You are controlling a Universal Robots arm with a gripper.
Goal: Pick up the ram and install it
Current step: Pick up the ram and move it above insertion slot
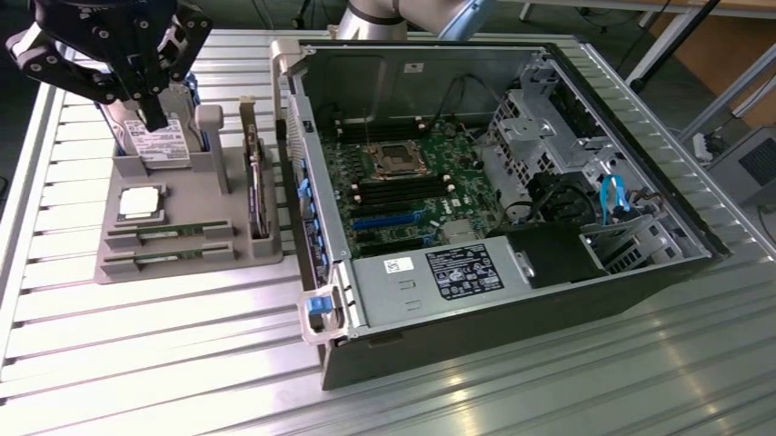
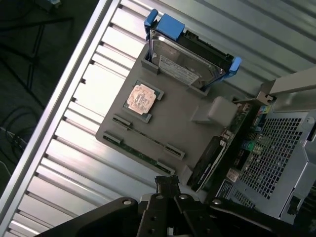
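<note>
We log the black two-finger gripper (image 1: 158,118) hovering over the grey plastic parts tray (image 1: 200,204), fingertips pinched together (nothing held); slim green ram sticks (image 1: 170,232) sit cradled in its slots, presumably for easy grasping.

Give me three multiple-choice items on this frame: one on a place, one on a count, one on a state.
1. The gripper hangs nearest: A ram sticks; B power supply; C blue cables.
2. Count of ram sticks in the grey holder: A one; B two; C four.
3. The ram sticks are: A in the gripper; B on the motherboard; C lying in holder slots.
Key: A, the gripper is high above the ram sticks; B, two ram sticks lie side by side; C, both rest in the grey holder, untouched.
</note>
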